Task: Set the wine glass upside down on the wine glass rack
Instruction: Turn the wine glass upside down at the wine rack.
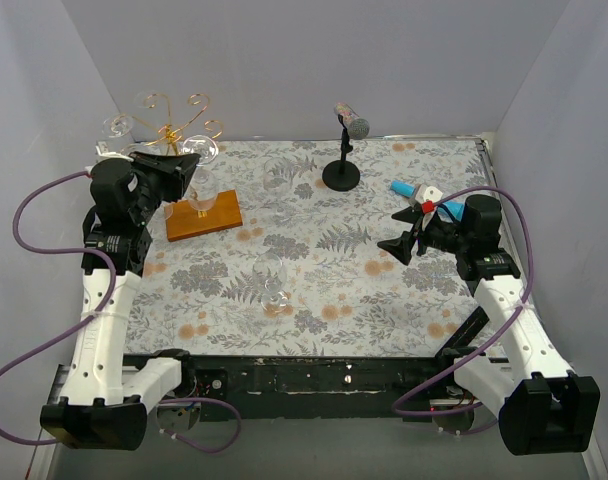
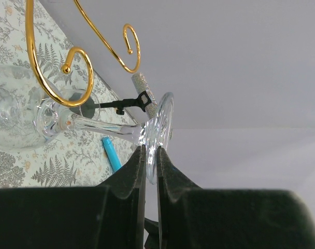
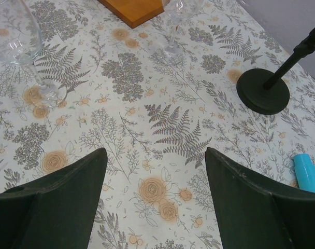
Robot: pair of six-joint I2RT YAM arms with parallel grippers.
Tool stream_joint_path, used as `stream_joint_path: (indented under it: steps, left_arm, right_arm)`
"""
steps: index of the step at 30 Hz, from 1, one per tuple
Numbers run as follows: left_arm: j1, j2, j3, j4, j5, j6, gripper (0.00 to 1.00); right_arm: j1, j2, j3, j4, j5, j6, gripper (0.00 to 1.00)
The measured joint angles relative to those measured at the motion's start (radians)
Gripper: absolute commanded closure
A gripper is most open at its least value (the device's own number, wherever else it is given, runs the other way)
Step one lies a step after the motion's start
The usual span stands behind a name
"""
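The wine glass rack is gold wire with curled arms on an orange-brown wooden base at the far left. My left gripper is raised beside its top, shut on the foot of a clear wine glass. In the left wrist view the fingers pinch the foot's rim, the stem runs left past a gold spiral arm, and the bowl lies beyond it. My right gripper is open and empty over the cloth.
A clear glass stands mid-table, and another stands near the base. A glass hangs on the rack's left. A black microphone stand is at the back centre. A blue item lies by the right arm.
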State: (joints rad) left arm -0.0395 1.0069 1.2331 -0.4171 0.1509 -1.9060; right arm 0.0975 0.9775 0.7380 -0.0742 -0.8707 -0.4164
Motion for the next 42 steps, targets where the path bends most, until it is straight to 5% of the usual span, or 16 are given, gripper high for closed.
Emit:
stream_joint_path:
  steps: [42]
  left_arm:
    - [0.081, 0.105, 0.032, 0.061, 0.042, -0.019, 1.00]
  right_arm:
    - [0.000, 0.027, 0.000, -0.005, 0.000, -0.006, 0.18]
